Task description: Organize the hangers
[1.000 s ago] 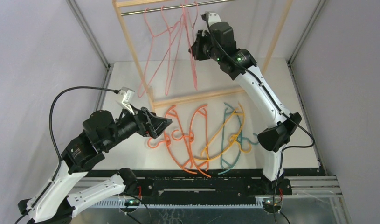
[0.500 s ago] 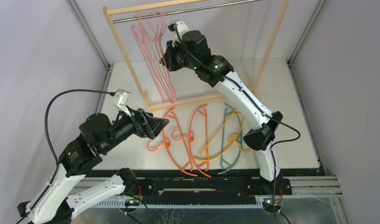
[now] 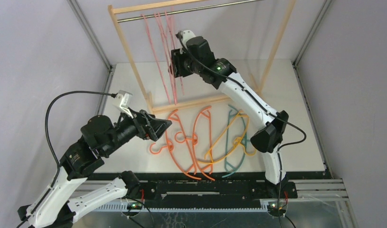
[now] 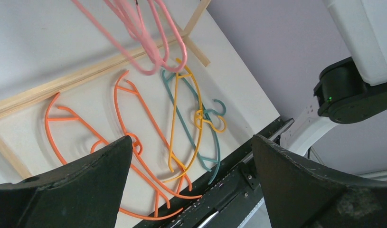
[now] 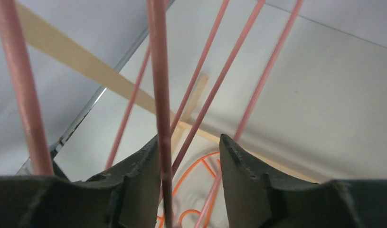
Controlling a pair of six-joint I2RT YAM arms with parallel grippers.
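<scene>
About five pale pink hangers point(image 3: 165, 52) hang edge-on from the rack's metal rod point(image 3: 205, 9). My right gripper point(image 3: 174, 64) is up among them, open. In the right wrist view one pink wire point(image 5: 159, 85) runs down between the jaws of the right gripper point(image 5: 189, 140), lying against the left finger point(image 5: 139, 175) and apart from the other. Two orange hangers point(image 3: 174, 137), a yellow-orange one point(image 3: 223, 138) and a teal one point(image 3: 235, 159) lie tangled on the table. My left gripper point(image 3: 164, 128) hovers wide open at their left edge, holding nothing; the same left gripper point(image 4: 191, 138) looks down on them.
The wooden rack frame point(image 3: 129, 52) stands at the back, its base bar point(image 3: 196, 100) lying across the table just behind the loose hangers. Grey walls and metal posts close in both sides. The black base rail point(image 3: 205, 187) runs along the near edge.
My right arm swung left along the rod with a pink hanger, then its jaws opened. The pink hangers moved left and now hang straight. The left arm barely moved.
</scene>
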